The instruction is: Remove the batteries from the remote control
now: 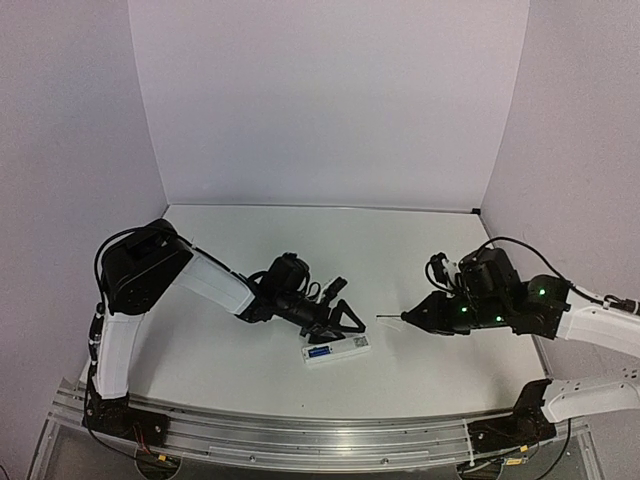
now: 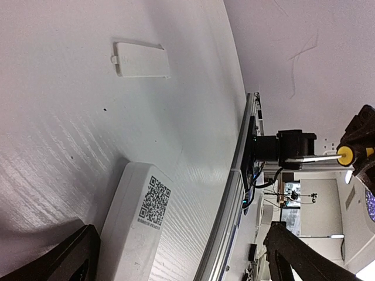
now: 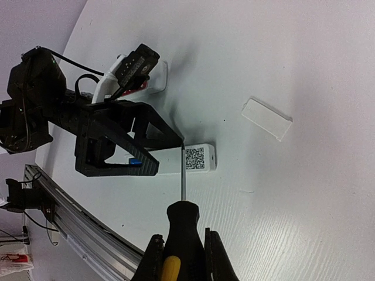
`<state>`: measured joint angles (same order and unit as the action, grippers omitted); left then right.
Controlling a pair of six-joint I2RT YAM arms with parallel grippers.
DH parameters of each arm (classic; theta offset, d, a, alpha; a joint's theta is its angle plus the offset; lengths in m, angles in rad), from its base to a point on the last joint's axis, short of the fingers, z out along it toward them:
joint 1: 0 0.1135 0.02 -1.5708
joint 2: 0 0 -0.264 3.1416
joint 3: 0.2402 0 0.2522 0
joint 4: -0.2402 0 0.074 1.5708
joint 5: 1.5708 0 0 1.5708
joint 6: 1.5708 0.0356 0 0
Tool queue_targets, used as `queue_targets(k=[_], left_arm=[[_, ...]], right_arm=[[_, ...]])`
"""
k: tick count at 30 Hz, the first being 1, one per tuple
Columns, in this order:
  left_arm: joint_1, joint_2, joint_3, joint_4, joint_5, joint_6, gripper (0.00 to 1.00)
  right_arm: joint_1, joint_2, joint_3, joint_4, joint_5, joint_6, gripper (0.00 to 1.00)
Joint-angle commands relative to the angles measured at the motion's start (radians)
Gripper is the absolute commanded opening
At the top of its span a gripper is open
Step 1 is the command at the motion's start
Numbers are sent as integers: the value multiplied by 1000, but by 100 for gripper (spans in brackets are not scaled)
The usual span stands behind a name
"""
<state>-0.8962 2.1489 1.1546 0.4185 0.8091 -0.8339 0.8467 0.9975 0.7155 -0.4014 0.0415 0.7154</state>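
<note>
**Remote control on its face, battery bay open**

Left gripper (image 1: 345, 310) is released, its fingers spread above the remote control (image 1: 337, 349). The remote lies QR-side up near the table's front edge. Two blue batteries sit in the open bay. The battery cover (image 3: 266, 119) lies well apart. Right gripper (image 1: 425, 312) is clenched on the screwdriver (image 3: 183, 225), whose tip is near the remote.

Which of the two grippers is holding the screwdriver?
The right gripper: it is shut on the screwdriver by the black-and-yellow handle. The left gripper is open and empty over the white remote.
</note>
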Motion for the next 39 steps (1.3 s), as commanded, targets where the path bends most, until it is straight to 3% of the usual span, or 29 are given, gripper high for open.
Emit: queue_targets(k=[1, 9, 15, 21, 29, 33, 39], left_arm=[[-11, 32, 41, -49, 94, 49, 100], [-8, 24, 148, -134, 51, 86, 100], [2, -157, 169, -432, -266, 197, 100], [28, -432, -14, -604, -550, 151, 99], [43, -639, -343, -480, -478, -7, 86], [44, -617, -395, -383, -423, -46, 75], [43, -522, -388, -284, -349, -61, 67]], right_arm=[[-4, -28, 22, -41, 49, -25, 0], [-4, -30, 49, -86, 58, -38, 0], [-4, 13, 101, -128, -15, -31, 0], [13, 169, 199, -127, -147, -55, 0], [57, 336, 275, -39, -239, -67, 0], [74, 390, 292, -21, -255, -67, 0], [79, 434, 301, -8, -223, -107, 0]])
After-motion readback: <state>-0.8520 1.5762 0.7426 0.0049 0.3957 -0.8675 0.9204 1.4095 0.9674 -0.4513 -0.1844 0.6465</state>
